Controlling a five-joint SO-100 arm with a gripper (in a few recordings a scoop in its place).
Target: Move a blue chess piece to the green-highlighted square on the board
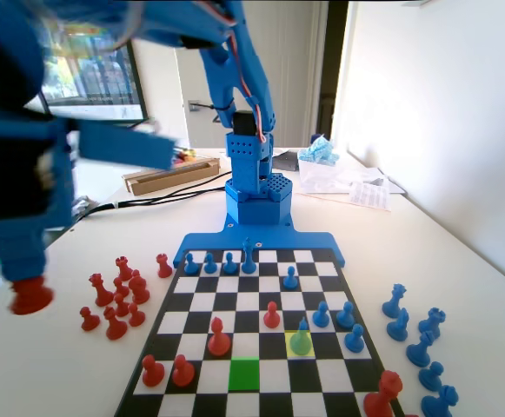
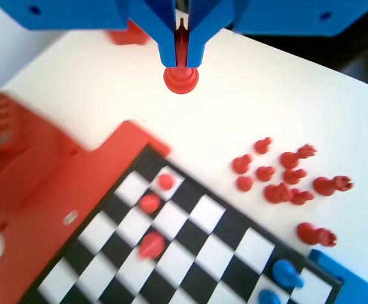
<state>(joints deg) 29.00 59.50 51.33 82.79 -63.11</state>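
The blue chess piece (image 1: 301,335) with the pointed tip stands on the yellow square (image 1: 289,346) of the board (image 1: 235,301), two columns to the right of the green-highlighted square (image 1: 244,373) and one row farther back. The green square holds nothing. My gripper (image 1: 28,276) hangs blurred at the fixed view's left, above the table beside the board, far from the blue piece. It is shut on a red piece (image 1: 30,296). In the wrist view the gripper (image 2: 181,62) clamps that red piece (image 2: 181,80) by its top, over bare table past the board's corner (image 2: 142,152).
A cluster of red pieces (image 1: 117,295) stands off the board at the fixed view's left, and blue pieces (image 1: 417,334) stand off it at the right. Red pawns (image 1: 219,339) and blue pawns (image 1: 348,314) stand on the board. A cardboard box (image 1: 169,174) lies behind.
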